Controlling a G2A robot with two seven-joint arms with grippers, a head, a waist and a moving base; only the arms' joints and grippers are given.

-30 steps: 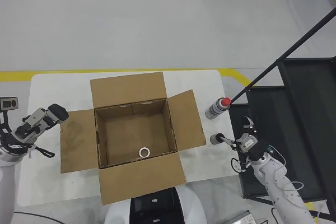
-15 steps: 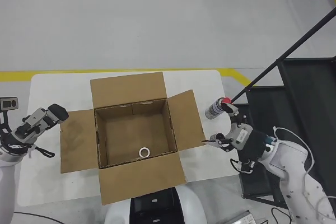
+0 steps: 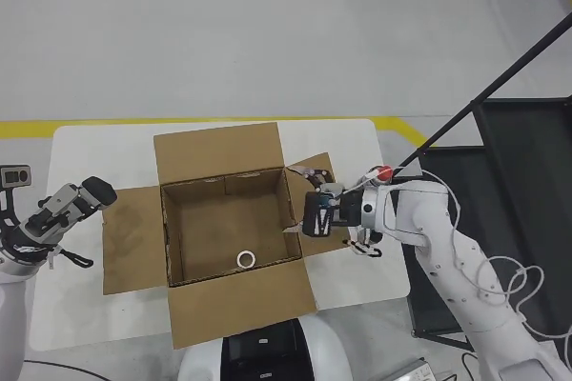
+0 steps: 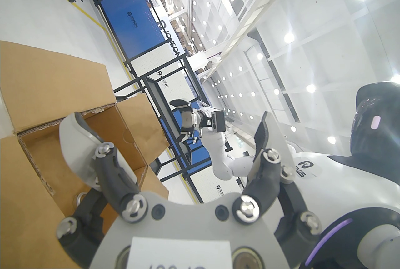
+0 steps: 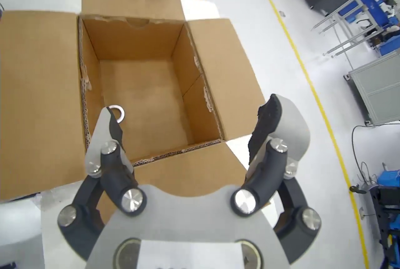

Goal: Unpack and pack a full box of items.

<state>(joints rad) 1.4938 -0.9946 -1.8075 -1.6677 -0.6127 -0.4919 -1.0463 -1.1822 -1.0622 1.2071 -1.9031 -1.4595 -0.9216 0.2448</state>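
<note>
Your right end effector (image 5: 190,111) hangs spread wide and empty above the right flap of the box (image 3: 227,184), touching nothing, with its fingers aimed down and left into the open carton. The one thing left inside is a small white ring (image 3: 246,258), lying flat on the floor just beside the near wall, so the step in hand looks like fetching it out. Clear the right wall before you drop, then come down steeply so the near finger does not scrape the cardboard. Because the ring lies flat, straddle it or slip one finger through its hole. Clench only once both pads bracket it. The can (image 3: 385,172), red-capped, sits to the right of the box, mostly behind your arm, so mind it. Your left end effector (image 4: 168,126) is likewise released and holds nothing, out beyond the left flap at the desk (image 3: 86,143) edge.
</note>
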